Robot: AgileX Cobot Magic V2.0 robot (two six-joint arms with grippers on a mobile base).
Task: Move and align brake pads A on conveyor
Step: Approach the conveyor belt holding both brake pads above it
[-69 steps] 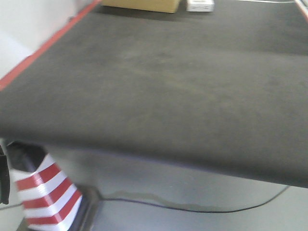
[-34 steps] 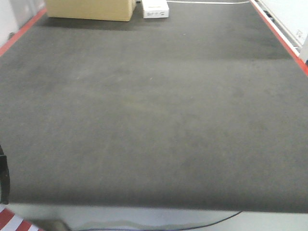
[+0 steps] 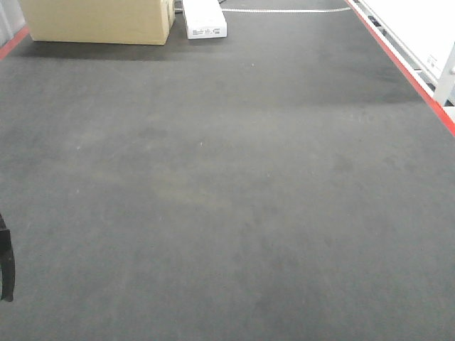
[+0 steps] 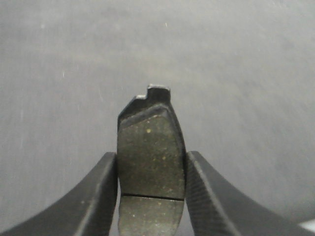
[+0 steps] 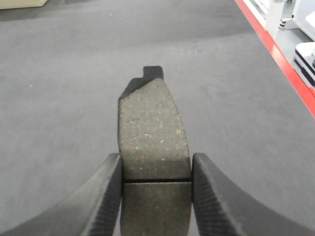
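The front view has advanced over the conveyor (image 3: 227, 213), so the left gripper (image 4: 151, 162), pinching one brake pad A (image 4: 150, 142), and the right gripper (image 5: 156, 164), pinching a second brake pad A (image 5: 152, 123), hang above it, well short of the cardboard box (image 3: 96, 25), apparently ready to place.

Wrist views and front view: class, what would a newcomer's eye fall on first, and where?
The wrist views strike first: the left gripper clamps the left brake pad and the right gripper the right brake pad, each jutting out from the jaws. In the front view the dark conveyor fills the frame, with a cardboard box and a white device at its far left.
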